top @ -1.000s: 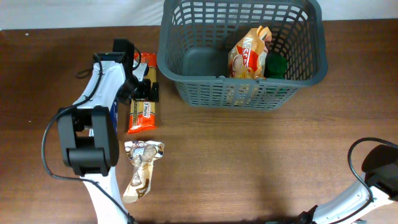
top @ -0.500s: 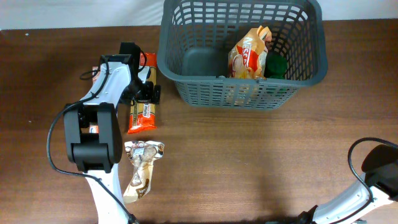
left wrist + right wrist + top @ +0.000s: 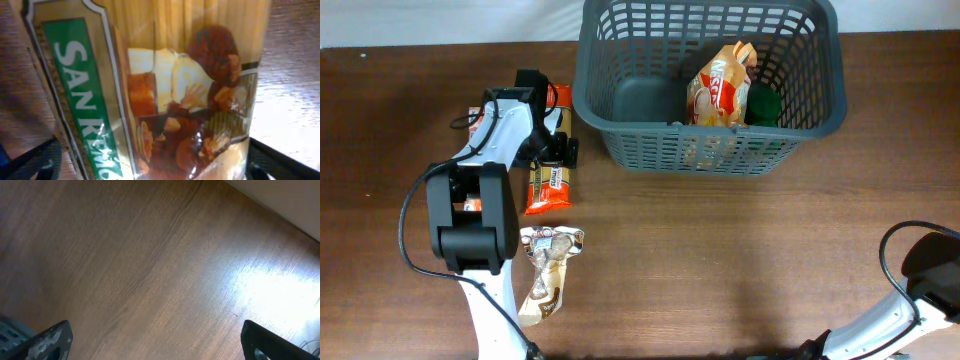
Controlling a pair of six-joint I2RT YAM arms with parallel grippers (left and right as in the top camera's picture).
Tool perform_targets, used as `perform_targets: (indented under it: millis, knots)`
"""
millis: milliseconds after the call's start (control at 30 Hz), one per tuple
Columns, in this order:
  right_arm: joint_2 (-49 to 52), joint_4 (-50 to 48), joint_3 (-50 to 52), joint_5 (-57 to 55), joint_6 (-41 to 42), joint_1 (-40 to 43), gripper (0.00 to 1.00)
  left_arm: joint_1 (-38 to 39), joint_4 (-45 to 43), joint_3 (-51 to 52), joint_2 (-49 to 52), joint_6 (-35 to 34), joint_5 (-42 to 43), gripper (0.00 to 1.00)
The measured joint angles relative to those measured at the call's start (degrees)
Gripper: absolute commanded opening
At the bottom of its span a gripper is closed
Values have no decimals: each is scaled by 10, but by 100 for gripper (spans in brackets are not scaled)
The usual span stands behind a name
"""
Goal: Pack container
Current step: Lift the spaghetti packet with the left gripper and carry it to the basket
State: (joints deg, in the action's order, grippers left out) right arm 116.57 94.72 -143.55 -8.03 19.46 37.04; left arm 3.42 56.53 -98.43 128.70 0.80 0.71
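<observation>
The container, a dark grey basket (image 3: pixel 705 118), stands at the back of the table. It holds an orange snack bag (image 3: pixel 720 88) and a green item (image 3: pixel 764 104). A long orange pasta packet (image 3: pixel 550 185) lies on the table left of the basket. My left gripper (image 3: pixel 556 148) is low over its middle. In the left wrist view the packet (image 3: pixel 150 90) fills the frame, and the left gripper's (image 3: pixel 150 165) fingers stand open on either side of it. My right gripper (image 3: pixel 155 340) is open and empty over bare wood.
A silver and beige packet (image 3: pixel 548 270) lies on the table in front of the pasta packet. The right arm's base (image 3: pixel 930 270) is at the front right corner. The table's back edge meets a white wall.
My left gripper has shifted slightly right and settled over the pasta packet. The right arm and the basket have not moved.
</observation>
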Motion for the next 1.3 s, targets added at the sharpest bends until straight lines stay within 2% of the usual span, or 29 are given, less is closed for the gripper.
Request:
perform_targets:
  millis: [67, 133, 200, 233, 600, 867, 1067, 1300]
  knots:
    - [0, 0, 0, 0, 0, 0, 99, 0, 0, -1, 1, 0, -3, 40]
    - [0, 0, 0, 0, 0, 0, 99, -1, 0, -2, 2, -1, -3, 31]
    - [0, 0, 0, 0, 0, 0, 99, -2, 0, -3, 2, -1, -3, 18]
    - [0, 0, 0, 0, 0, 0, 99, -2, 2, -4, 2, -3, -3, 2]
    - [0, 0, 0, 0, 0, 0, 99, -1, 94, -97, 23, -4, -15, 2]
    - [0, 0, 0, 0, 0, 0, 99, -1, 116, -283, 22, -4, -50, 2]
    - [0, 0, 0, 0, 0, 0, 99, 0, 137, -363, -29, -5, -78, 2]
    - [0, 0, 0, 0, 0, 0, 99, 19, 130, -400, -119, 19, -103, 2]
